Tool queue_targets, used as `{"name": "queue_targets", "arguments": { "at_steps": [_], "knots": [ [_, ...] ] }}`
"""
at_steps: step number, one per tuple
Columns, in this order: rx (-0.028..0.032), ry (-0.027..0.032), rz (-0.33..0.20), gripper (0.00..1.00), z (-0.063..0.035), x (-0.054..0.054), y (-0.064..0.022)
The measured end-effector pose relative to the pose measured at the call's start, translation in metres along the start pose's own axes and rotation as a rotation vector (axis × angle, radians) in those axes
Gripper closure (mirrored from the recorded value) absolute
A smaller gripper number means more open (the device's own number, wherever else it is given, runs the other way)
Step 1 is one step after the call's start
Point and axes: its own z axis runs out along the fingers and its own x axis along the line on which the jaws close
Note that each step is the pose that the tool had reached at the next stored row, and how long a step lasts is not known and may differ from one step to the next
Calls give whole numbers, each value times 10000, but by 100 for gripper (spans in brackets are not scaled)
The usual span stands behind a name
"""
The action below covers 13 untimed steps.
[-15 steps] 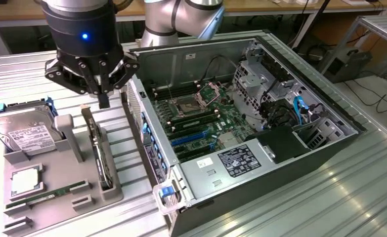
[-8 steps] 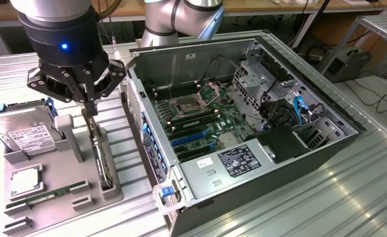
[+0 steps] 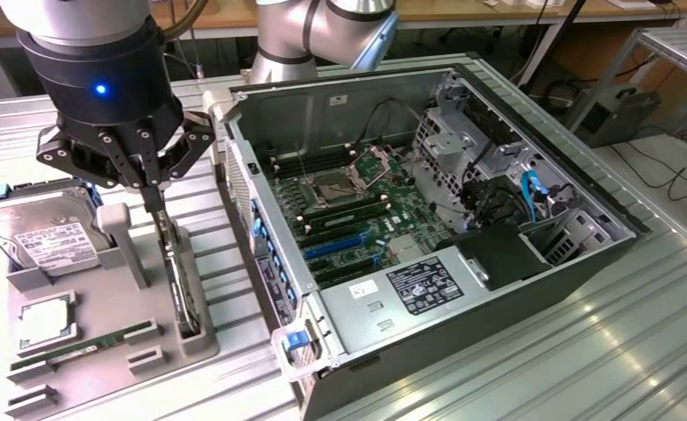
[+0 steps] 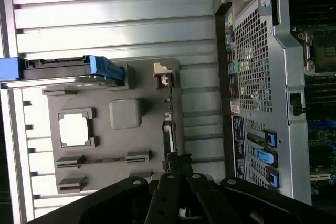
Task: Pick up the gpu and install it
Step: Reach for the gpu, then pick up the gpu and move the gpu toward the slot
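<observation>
Bright, even light from overhead in the exterior view, and the ribbed metal table [image 3: 624,342] throws white glare streaks on the exterior view's right. The computer case [image 3: 319,105] is fairly well lit inside. A blue lamp [image 3: 101,89] glows on the arm. In the wrist view the processor square [image 4: 73,128] burns out white, the gripper [image 4: 174,157] near black

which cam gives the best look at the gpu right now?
Exterior view: the gpu stands on edge in the gray holder, its side partly visible, end effector closed on its top edge. Wrist view shows it as a thin edge-on strip.
</observation>
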Motion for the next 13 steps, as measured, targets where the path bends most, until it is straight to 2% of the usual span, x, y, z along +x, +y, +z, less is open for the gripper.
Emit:
{"name": "queue_targets", "arguments": {
  "at_steps": [11, 13],
  "knots": [
    [0, 0, 0, 89, 0, 0, 0],
    [0, 0, 1, 76, 0, 0, 0]
  ]
}}
